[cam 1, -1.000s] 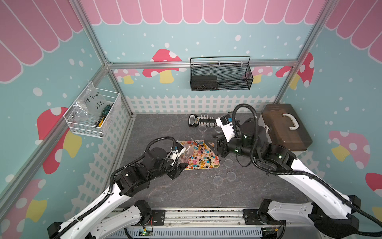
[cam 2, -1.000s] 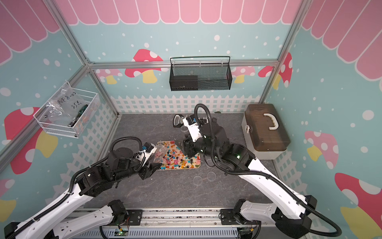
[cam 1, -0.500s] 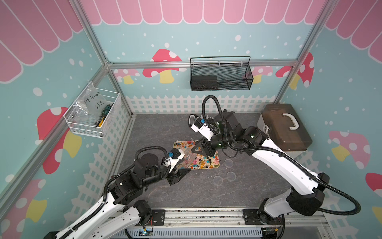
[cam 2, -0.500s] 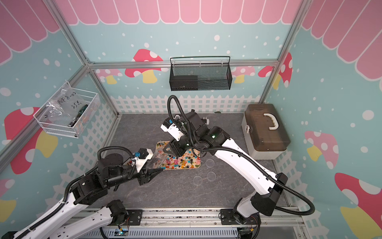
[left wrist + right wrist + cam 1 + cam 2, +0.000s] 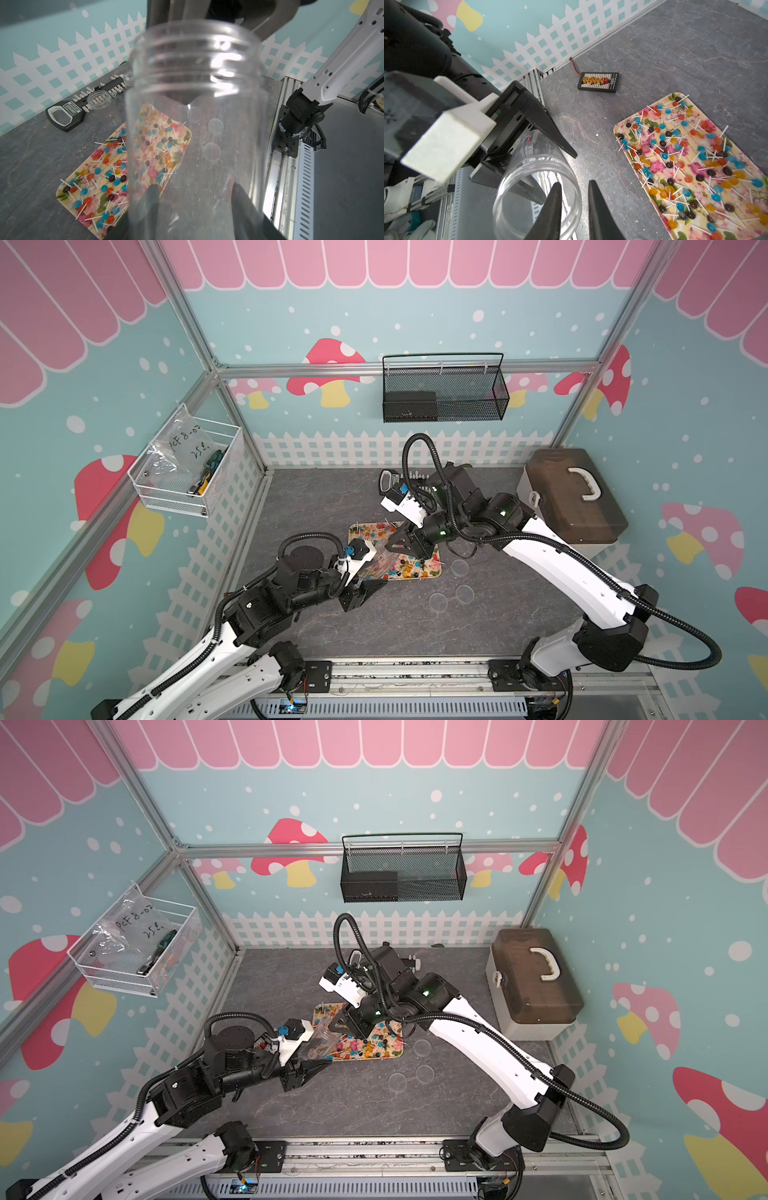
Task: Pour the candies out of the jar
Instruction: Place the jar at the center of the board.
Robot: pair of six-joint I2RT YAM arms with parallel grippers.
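Right wrist view shows a black connector board (image 5: pixel 598 82) lying near the front left corner of the counter (image 5: pixel 332 497). Farther in, the left gripper (image 5: pixel 195 187) holds the jar (image 5: pixel 195 124) off the counter at the left edge of the tray (image 5: pixel 61 194). Its fingers (image 5: pixel 152 199) are clamped on either side of the jar's lower body. The jar is clear and empty, nearly level, and its threaded mouth points away toward the right arm. Three clear discs (image 5: pixel 464 593) lie flat on the counter off the tray's right side, toward the front edge. The floral tray sits flat about mid-counter. The candies (image 5: pixel 699 177) are strewn across it, with blue, orange, red, yellow and black heads on white sticks, and a few sticks poke past its rim. Above the tray, the right gripper (image 5: pixel 574 182) reaches to the jar's mouth with its fingers (image 5: pixel 600 207) a little apart, one inside the rim and one outside. Whether they pinch the wall cannot be told. Along the back edge lie a black bit holder (image 5: pixel 66 110) and two small clear jars (image 5: pixel 99 99) beside it. A brown-lidded box (image 5: pixel 577 497) with a white handle fills the back right corner. A black mesh basket (image 5: pixel 444 393) hangs on the back wall and a white wire basket (image 5: pixel 187 472) on the left wall.
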